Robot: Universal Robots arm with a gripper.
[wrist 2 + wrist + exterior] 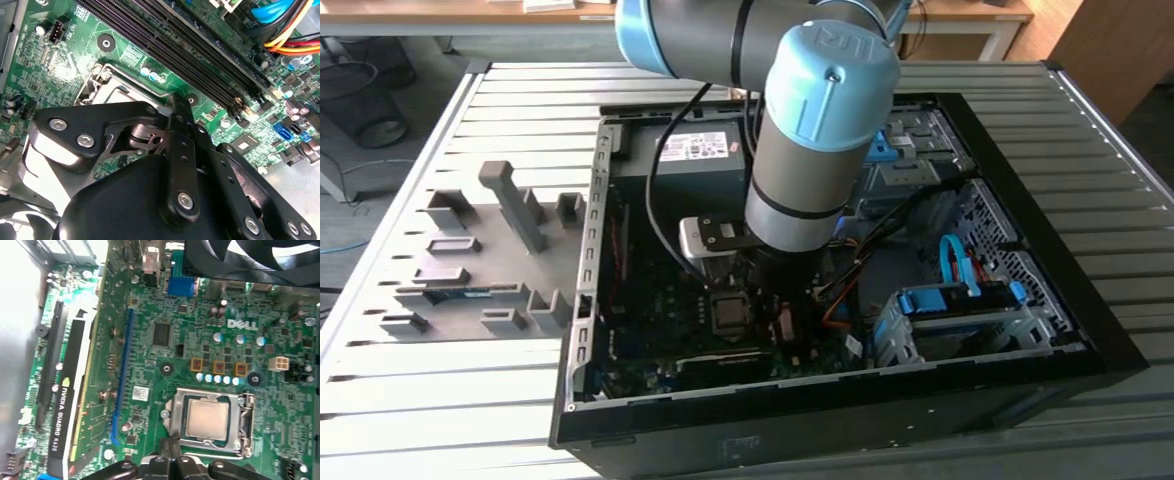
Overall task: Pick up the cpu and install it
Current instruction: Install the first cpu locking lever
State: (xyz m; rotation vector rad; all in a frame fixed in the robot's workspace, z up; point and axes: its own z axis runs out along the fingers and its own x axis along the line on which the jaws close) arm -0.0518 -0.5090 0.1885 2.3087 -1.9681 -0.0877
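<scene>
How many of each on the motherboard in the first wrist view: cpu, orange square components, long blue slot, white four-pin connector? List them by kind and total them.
cpu: 1, seated in the socket
orange square components: 3
long blue slot: 1
white four-pin connector: 1
Total: 6

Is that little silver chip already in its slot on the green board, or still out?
In. In the first wrist view the cpu lies flat inside the metal-framed socket on the motherboard, with the gripper just beside it.
</scene>
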